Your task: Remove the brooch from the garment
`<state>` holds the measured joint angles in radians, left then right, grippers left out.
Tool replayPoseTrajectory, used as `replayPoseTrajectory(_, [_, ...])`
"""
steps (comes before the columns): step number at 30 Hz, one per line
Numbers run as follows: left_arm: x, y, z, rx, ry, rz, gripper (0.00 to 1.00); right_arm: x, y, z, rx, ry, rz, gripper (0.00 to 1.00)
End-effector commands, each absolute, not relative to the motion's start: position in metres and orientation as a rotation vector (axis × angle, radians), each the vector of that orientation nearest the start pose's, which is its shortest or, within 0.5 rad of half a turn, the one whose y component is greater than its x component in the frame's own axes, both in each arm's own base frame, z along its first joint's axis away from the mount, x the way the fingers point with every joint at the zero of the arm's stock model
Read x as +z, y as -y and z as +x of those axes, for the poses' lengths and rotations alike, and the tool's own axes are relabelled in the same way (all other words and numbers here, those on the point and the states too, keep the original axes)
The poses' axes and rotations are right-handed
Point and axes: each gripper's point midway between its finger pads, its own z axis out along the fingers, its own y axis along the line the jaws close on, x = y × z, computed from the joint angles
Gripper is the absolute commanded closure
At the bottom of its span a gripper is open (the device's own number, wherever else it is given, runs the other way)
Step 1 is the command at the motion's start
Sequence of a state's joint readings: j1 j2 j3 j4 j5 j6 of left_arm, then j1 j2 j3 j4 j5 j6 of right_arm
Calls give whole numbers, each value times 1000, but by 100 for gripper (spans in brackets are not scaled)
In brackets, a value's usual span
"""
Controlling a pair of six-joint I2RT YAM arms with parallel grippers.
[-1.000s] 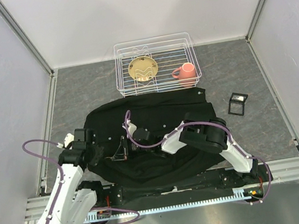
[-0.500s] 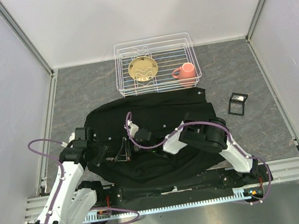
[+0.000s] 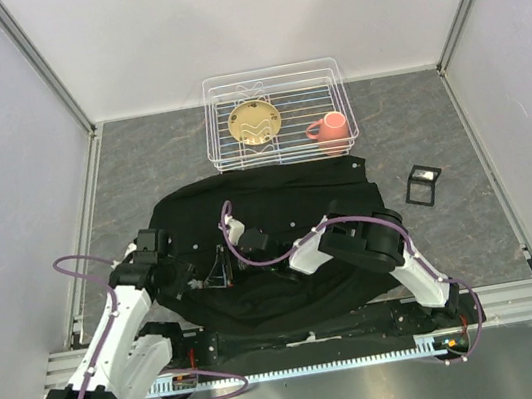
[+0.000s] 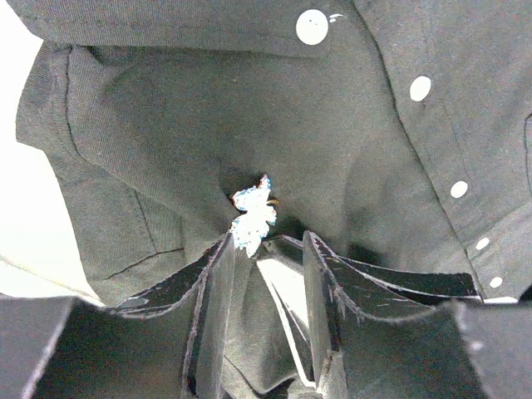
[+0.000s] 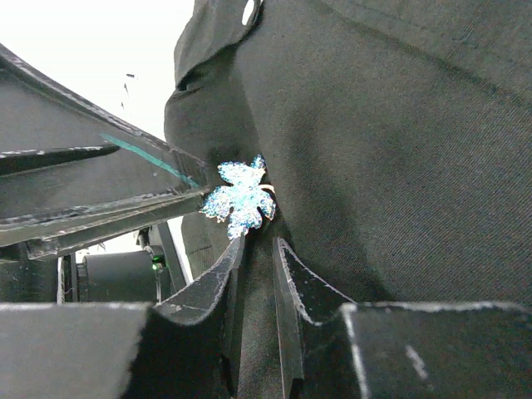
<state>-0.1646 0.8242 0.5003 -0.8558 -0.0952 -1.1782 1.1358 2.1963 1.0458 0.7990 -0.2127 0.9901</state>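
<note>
The black garment (image 3: 275, 193) lies spread on the table, and it fills the left wrist view (image 4: 349, 141) and the right wrist view (image 5: 399, 150). The brooch (image 4: 252, 214), a small silvery-blue flower, is pinned on a raised fold; it also shows in the right wrist view (image 5: 241, 198). My right gripper (image 5: 259, 241) is opening at the fold of cloth just under the brooch. My left gripper (image 4: 268, 237) is open, and the tip of its left finger (image 4: 212, 283) touches the brooch. In the top view both grippers meet over the shirt, the left gripper (image 3: 197, 276) beside the right gripper (image 3: 219, 266), and the brooch is too small to make out.
A white wire rack (image 3: 272, 77) stands at the back with a golden plate (image 3: 254, 122) and a pink mug (image 3: 329, 129) in it. A small black frame (image 3: 423, 184) lies right of the shirt. A row of white buttons (image 4: 312, 27) runs near the brooch.
My left arm has crept a little to the right, toward the right gripper and the brooch. The right arm has barely moved.
</note>
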Motion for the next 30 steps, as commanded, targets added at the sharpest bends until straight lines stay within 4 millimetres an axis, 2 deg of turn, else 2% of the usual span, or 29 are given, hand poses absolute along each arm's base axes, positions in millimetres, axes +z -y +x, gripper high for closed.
replayPoseTrajectory(1, [42, 47, 177, -233, -2352, -1428, 56, 39, -527, 171, 1474, -2205, -403, 72])
replayPoseTrajectory(3, [40, 46, 179, -221, -2358, -1414, 60, 44, -529, 169, 1452, -2194, -433, 72])
replayPoseTrajectory(4, [41, 46, 180, -218, -2360, -1406, 62, 39, -527, 167, 1419, -2215, -454, 71])
replayPoseTrajectory(6, [45, 47, 185, -237, -2355, -1375, 62, 43, -530, 163, 1376, -2184, -526, 69])
replayPoseTrajectory(10, [62, 39, 187, -211, -2306, -1348, 48, 37, -521, 162, 1196, -2167, -654, 60])
replayPoseTrajectory(12, [73, 28, 184, -159, -2266, -1348, 39, 45, -520, 163, 1127, -2115, -732, 55])
replayPoseTrajectory(13, [83, 26, 184, -176, -2226, -1337, 38, 41, -516, 165, 1056, -2119, -753, 54])
replayPoseTrajectory(14, [91, 22, 185, -168, -2197, -1328, 37, 51, -520, 167, 1039, -2089, -777, 52])
replayPoseTrajectory(16, [102, 18, 182, -170, -2161, -1323, 36, 53, -519, 167, 948, -2054, -854, 49])
replayPoseTrajectory(18, [115, 11, 179, -148, -2125, -1328, 36, 68, -526, 171, 901, -2002, -870, 45])
replayPoseTrajectory(21, [136, -2, 179, -106, -2042, -1322, 36, 76, -535, 176, 841, -1961, -910, 40])
replayPoseTrajectory(23, [149, -12, 176, -71, -1987, -1320, 36, 76, -544, 177, 844, -1949, -928, 37])
replayPoseTrajectory(27, [166, -19, 173, -76, -1920, -1311, 36, 70, -558, 171, 865, -1938, -971, 35])
replayPoseTrajectory(30, [170, -21, 170, -78, -1906, -1305, 36, 65, -567, 169, 873, -1936, -981, 34])
